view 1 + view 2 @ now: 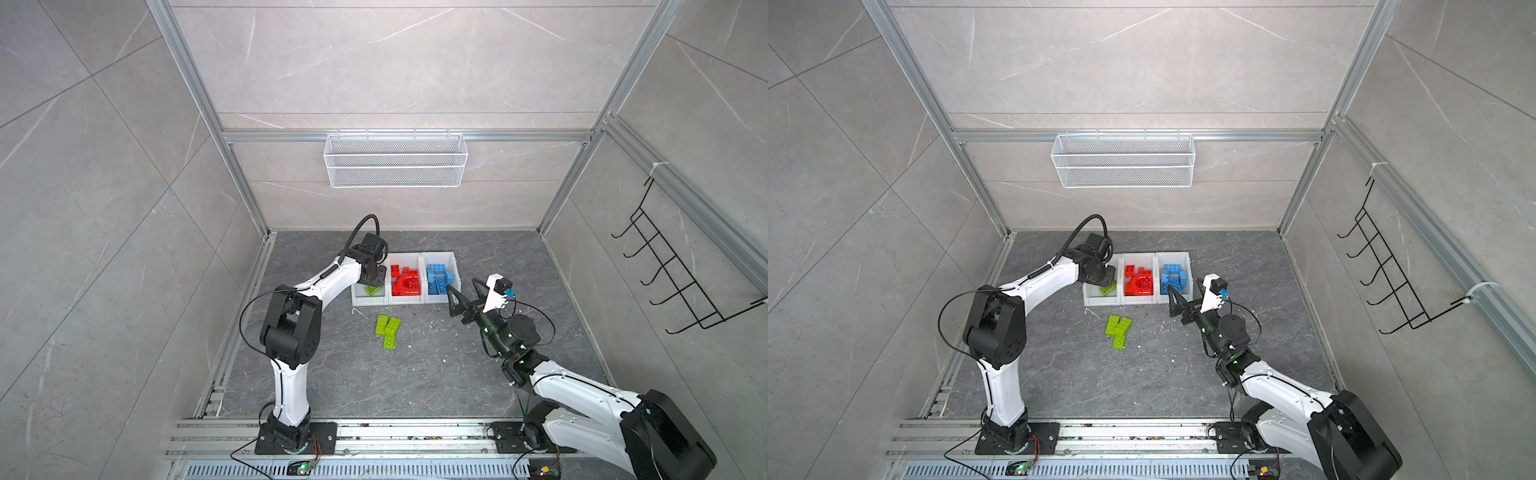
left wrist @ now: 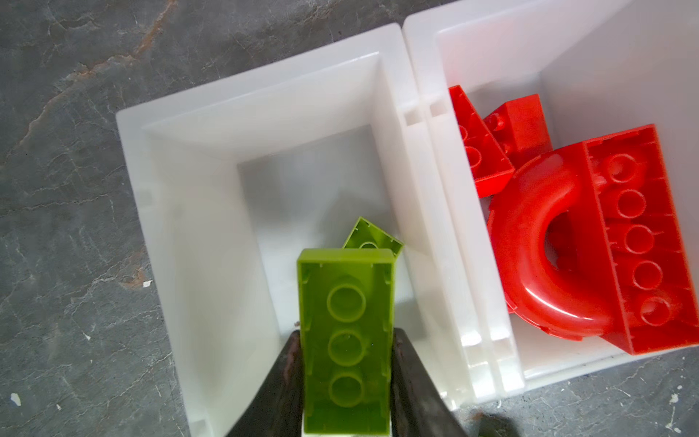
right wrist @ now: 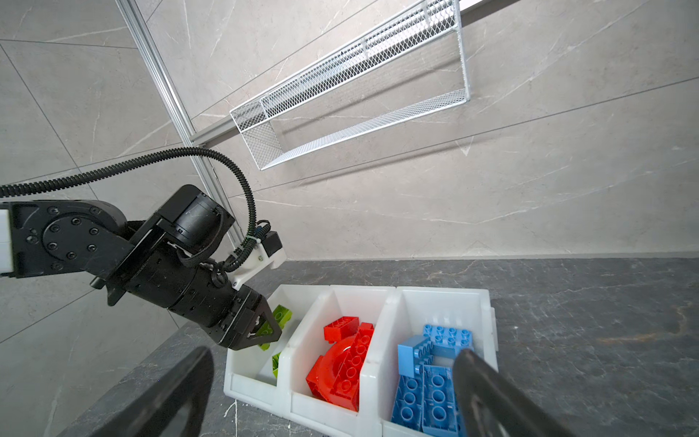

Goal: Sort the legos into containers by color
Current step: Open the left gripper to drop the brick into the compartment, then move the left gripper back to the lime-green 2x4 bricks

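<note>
Well, my left arm rises from its base, folds at a high elbow and runs out level. The wrist bends so that my left gripper [image 1: 372, 286] tips down over the left bin [image 2: 257, 81], the white container touching the red bin [image 3: 355, 302] on its left side. The jaws are clamped on the two long sides of a lime green lego [image 2: 346, 295], a two-by-four piece held above the bin floor. Its hollow underside with three round tubes faces my wrist camera, and its studs face away. Its long axis lies in line with my fingers, and the free end points down into the bin. A second green lego [image 2: 372, 236] lies tilted on the floor beneath it, against the wall shared with the red bin.

Three loose green legos [image 1: 387, 330] lie studs up on the bench [image 1: 436, 374], in front of the red bin and slightly to its left. They touch one another.

The red bin holds red legos [image 1: 406, 282], an arch among them. The blue bin [image 3: 446, 302], touching its right side, holds blue legos [image 1: 439, 278].

My right arm comes up from low on the right. My right gripper [image 1: 461, 286] hovers by the blue bin's near right corner, jaws spread wide with nothing between them.
</note>
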You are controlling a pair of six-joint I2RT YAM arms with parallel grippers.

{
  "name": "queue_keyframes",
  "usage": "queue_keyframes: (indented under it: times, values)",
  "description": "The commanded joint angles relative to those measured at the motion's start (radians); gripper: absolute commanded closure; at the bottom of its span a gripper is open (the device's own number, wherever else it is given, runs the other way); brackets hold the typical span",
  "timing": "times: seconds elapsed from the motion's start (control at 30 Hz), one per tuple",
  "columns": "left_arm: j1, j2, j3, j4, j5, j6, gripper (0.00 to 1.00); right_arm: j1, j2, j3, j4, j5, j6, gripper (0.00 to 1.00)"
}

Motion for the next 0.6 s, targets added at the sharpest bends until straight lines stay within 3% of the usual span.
queue_keyframes:
  times: [0.0,0.03,0.2,0.37,0.57]
  values:
    - [0.003,0.005,0.047,-0.013,0.022,0.035,0.61,-0.003,0.003,0.037,-0.013,-0.001,-0.022,0.0]
    - [0.003,0.005,0.053,-0.016,0.024,0.038,0.55,-0.003,0.005,0.038,-0.014,-0.002,-0.022,0.0]
    - [0.003,-0.016,0.074,-0.07,0.002,0.048,0.43,-0.003,0.004,0.04,-0.019,-0.004,-0.019,0.0]
    - [-0.005,-0.131,0.011,-0.073,0.029,0.023,0.36,-0.003,0.019,0.041,-0.013,0.002,-0.014,0.0]
    - [-0.161,-0.25,-0.146,-0.108,-0.023,-0.024,0.34,-0.003,0.035,0.048,-0.01,0.005,-0.013,0.0]
